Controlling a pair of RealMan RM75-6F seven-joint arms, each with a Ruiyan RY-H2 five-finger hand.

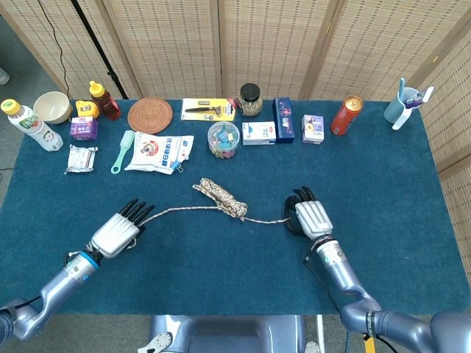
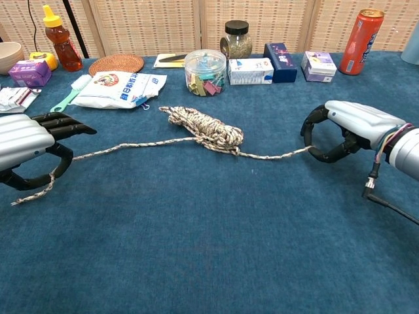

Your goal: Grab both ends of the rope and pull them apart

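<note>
Lying near the middle of the blue table point(image 1: 412, 220): one rope point(image 1: 221, 197), speckled cream and brown, thin cord. Its central part is bunched in a loose coil set on a slant; two single strands run out from the coil, one to each side, both resting on the cloth with slight slack.

Left strand: runs to the left hand point(image 1: 116, 234), passes between thumb and fingers in the chest view, and a short frayed tail trails past the hand onto the cloth. Thumb curls under the cord, fingers point(image 2: 65, 124) extended above it; the hand holds this end.

Right strand: runs to the right hand point(image 1: 309, 216), where the end meets the ring formed by the curled thumb and fingers. The hand pinches this end, as far as the chest view shows.

Back row, well apart from the rope: white packet point(image 1: 160, 153), green brush point(image 1: 122, 151), clear tub of clips point(image 1: 223, 139), woven coaster point(image 1: 150, 115), glass jar point(image 1: 249, 98), small boxes point(image 1: 283, 125), red can point(image 1: 346, 115), sauce bottle point(image 1: 104, 101), bowl point(image 1: 51, 107). The packet and tub stand nearest the coil.

Open room: bare cloth to the outer side of each hand, wider on the right. The front half of the table, toward the robot, holds only the two forearms.
</note>
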